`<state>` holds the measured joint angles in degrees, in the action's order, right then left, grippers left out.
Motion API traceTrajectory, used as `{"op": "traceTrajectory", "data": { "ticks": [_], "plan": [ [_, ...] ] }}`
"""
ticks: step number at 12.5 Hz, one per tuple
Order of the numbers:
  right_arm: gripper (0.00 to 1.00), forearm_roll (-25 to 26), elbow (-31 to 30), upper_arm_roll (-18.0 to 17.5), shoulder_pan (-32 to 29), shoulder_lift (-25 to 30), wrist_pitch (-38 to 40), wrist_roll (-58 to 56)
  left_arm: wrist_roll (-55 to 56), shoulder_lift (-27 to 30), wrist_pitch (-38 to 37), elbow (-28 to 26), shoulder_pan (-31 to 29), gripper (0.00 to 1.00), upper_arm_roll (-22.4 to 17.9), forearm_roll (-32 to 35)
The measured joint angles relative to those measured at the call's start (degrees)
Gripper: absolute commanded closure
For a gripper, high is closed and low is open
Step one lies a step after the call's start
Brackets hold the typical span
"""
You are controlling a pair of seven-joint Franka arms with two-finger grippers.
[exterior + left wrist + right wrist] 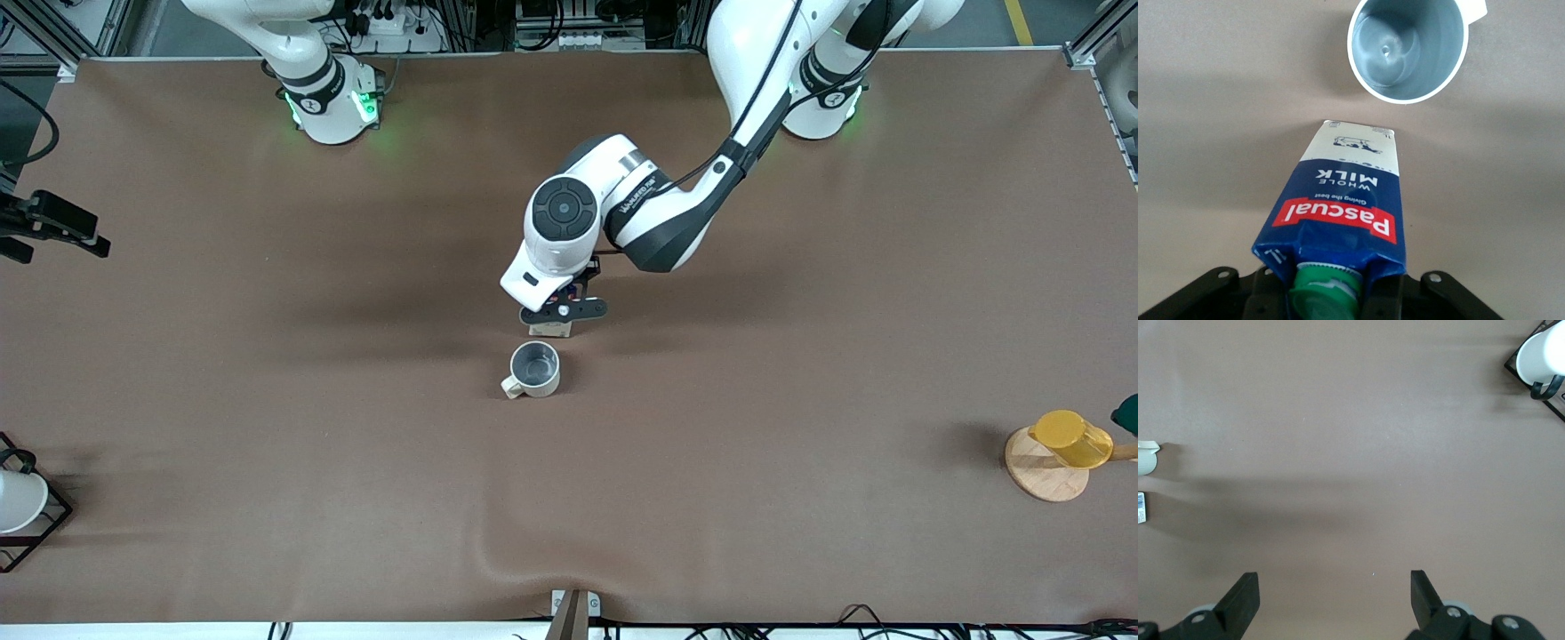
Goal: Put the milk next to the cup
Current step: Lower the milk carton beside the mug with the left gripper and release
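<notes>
1. Brown cloth covers the table [267,462], with both arm bases standing along the edge farthest from the front camera.
2. Left gripper [564,311] is low over the middle of the table, closed on the milk [1345,207] at its gabled top.
3. Its dark fingers [1268,280] sit on either side of the carton just beside the green cap [1325,297], as the left wrist view shows.
4. Whether the carton's base touches the cloth cannot be told.
5. From the front, only a pale strip of the carton shows under the gripper.
6. Cup [534,370] stands upright just beside the milk, nearer to the front camera, with a narrow strip of cloth between them.
7. Its grey inside is bare, and its handle [511,388] points toward the front camera and the right arm's end.
8. Right gripper [1335,597] waits above bare cloth toward the right arm's end, its fingers [1245,600] wide apart and holding nothing.
9. White cup [18,500] in a black wire rack sits at the table's edge on the right arm's end.
10. Yellow cup [1071,438] hangs on a wooden stand with a round base [1040,471] at the left arm's end.
</notes>
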<state>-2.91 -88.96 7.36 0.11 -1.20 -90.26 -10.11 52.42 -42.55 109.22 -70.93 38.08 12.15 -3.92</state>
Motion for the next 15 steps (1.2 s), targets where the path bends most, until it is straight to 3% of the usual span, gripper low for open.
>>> {"op": "traceTrajectory", "data": {
  "ticks": [4, 5, 6, 15],
  "plan": [
    [0.00, 0.1, 0.0, 0.3, 0.0, 0.0, 0.3, 0.1, 0.0, -0.9, 1.9, 0.2, 0.6, 1.00, 0.0, 0.0],
    [0.00, 0.2, 0.0, 0.4, 0.0, 0.0, 0.4, 0.1, 0.0, -0.9, 2.0, 0.2, 0.7, 0.36, -0.1, 0.0],
    [0.00, 0.2, 0.0, 0.4, 0.0, 0.0, 0.4, 0.1, 0.0, -0.9, 2.0, 0.2, 0.7, 0.00, -0.1, 0.0],
    [0.00, 0.2, 0.3, 0.4, 0.0, 0.0, 0.4, 1.8, 0.0, 1.0, 2.8, 2.1, 1.2, 0.00, -0.2, 0.0]
  ]
}}
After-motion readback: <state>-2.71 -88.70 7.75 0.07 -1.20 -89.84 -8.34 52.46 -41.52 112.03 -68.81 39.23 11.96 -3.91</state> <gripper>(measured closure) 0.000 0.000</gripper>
